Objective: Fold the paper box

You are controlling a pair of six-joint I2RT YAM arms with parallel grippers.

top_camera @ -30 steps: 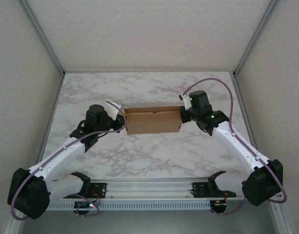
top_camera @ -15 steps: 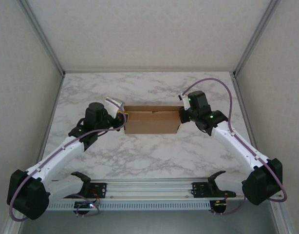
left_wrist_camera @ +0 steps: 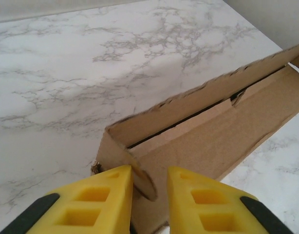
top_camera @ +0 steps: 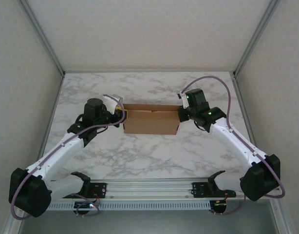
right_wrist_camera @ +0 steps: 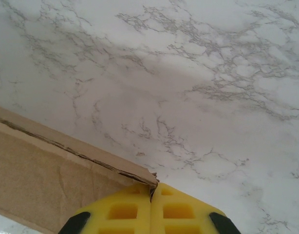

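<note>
The marble table [top_camera: 154,151] spread out on every side of the paper box [top_camera: 152,122], which lay flat on it with its long side running from one arm toward the other. My left arm [top_camera: 57,153] reached up to the box's left end and my right arm [top_camera: 237,144] reached up to its right end, so the box sat between the two wrists. The box itself was plain brown cardboard, partly formed. Its long walls stood up and its top was open, with a ragged, perforated edge along the far wall and a dark slit low on the inside.

My left gripper [left_wrist_camera: 150,173] was at the box's left end. Its yellow fingers [left_wrist_camera: 108,195] stood apart, one on each side of a small rounded tab [left_wrist_camera: 143,183] that stuck out from that end wall. The tab sat in the gap close by the left finger, and I could not tell whether the two touched. Nothing was clamped there.

My right gripper [right_wrist_camera: 152,187] was at the box's right end corner. Its two yellow pads were pressed together, and the torn corner of the box's upper edge ran down into the seam between them, so it was pinched on the cardboard.
</note>
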